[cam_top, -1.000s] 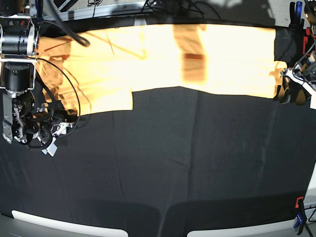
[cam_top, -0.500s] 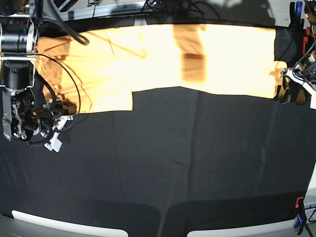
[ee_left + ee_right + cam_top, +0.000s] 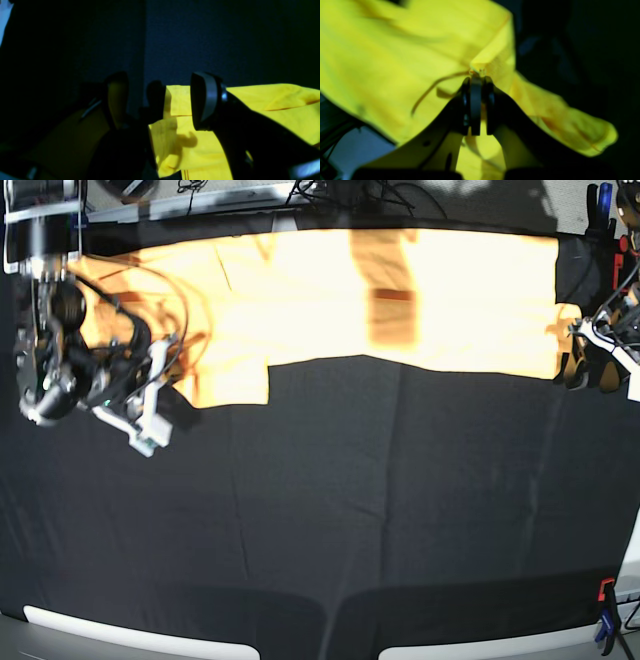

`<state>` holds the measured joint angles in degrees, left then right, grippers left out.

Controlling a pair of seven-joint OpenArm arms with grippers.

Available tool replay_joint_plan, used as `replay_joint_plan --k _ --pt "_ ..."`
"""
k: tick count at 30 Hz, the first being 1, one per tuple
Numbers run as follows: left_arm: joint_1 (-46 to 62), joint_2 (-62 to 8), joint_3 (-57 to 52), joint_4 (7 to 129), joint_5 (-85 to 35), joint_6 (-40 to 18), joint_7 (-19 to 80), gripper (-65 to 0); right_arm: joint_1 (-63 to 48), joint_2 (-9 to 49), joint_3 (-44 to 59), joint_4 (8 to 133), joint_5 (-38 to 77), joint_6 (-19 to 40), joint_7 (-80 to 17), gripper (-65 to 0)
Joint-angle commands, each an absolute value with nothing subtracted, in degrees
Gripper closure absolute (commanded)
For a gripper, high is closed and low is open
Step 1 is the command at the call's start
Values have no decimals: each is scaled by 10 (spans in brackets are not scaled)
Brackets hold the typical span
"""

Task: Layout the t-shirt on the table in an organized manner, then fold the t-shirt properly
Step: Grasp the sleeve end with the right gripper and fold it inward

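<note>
T-shirt (image 3: 400,290) edge sits pinched in the right tool (image 3: 475,75) (left tool (image 3: 160,100) gapes wide beside its corner).

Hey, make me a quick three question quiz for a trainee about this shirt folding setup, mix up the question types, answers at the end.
1. True or false: the right gripper has its fingers shut on a fold of the t-shirt.
2. Multiple choice: the left gripper is A) clamped on the shirt, B) open at the shirt's edge, C) out of view.
3. Fill in: in the base view the shirt lies along the ___ side of the table.

Key: 1 true; 2 B; 3 far.
</note>
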<state>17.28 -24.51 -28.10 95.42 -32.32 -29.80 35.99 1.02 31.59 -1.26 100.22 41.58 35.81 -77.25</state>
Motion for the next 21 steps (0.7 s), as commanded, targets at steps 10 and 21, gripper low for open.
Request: replay_joint_plan --k 10,21 --pt "168 -255 -286 965 -329 -298 348 -369 -190 319 12 1225 385 329 -759 0" --pt "168 -256 -286 965 -329 -298 346 -369 -306 319 12 1275 357 329 -708 0"
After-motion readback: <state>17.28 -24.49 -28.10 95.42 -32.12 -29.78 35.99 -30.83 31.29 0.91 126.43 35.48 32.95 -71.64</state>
